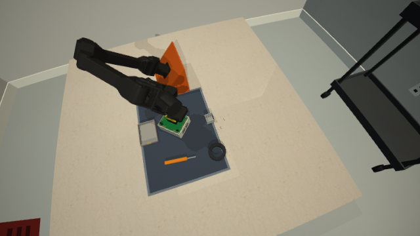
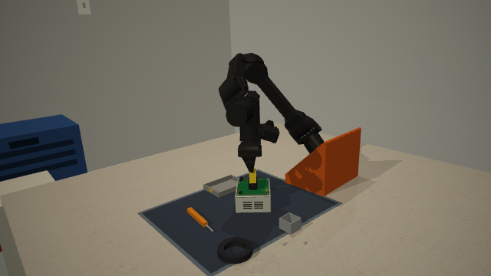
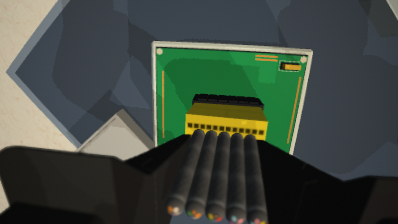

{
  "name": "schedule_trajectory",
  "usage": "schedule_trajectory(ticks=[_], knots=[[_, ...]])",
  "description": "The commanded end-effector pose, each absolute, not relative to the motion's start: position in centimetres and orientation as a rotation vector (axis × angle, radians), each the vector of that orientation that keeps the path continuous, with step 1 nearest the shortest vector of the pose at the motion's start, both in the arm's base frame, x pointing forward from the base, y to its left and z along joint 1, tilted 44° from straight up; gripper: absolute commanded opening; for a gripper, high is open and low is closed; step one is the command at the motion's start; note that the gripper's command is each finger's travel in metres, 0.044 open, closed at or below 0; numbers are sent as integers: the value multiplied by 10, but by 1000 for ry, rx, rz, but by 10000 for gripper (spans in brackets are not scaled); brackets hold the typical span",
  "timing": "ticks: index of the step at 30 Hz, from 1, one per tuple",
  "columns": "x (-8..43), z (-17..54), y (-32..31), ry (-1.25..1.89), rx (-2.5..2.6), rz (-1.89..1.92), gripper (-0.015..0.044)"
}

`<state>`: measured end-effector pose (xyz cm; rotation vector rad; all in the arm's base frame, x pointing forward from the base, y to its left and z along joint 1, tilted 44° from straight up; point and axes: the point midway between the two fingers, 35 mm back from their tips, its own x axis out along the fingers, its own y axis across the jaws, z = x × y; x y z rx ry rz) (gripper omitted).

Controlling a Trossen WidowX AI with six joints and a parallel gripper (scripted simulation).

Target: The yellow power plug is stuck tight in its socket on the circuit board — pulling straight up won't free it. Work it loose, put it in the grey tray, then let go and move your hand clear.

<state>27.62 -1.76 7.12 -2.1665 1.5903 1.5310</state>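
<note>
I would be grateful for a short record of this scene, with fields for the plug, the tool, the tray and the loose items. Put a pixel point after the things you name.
plug: yellow plug (image 1: 170, 119) (image 2: 252, 176) (image 3: 226, 121), seated in the black socket (image 2: 252, 186) (image 3: 227, 100)
board: circuit board (image 1: 174, 127) (image 2: 245, 192) (image 3: 175, 80), green, in a pale housing
tool: tool (image 1: 174, 118) (image 2: 252, 170) (image 3: 222, 145), shut on the plug
tray: grey tray (image 1: 157, 132) (image 2: 213, 192) (image 3: 117, 135), beside the housing, without the plug
loose_items: orange screwdriver (image 1: 176, 160) (image 2: 197, 217); black ring (image 1: 210, 151) (image 2: 235, 259); small grey box (image 1: 210, 122) (image 2: 288, 226)
task_state: plug not yet in tray
</note>
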Motion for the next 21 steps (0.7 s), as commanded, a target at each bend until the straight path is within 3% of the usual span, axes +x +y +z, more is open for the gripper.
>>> schedule_trajectory(ticks=[1,21], knots=[[278,70,-17,1581,-2169,1523,0],[284,81,1,1699,-2124,1547,0]])
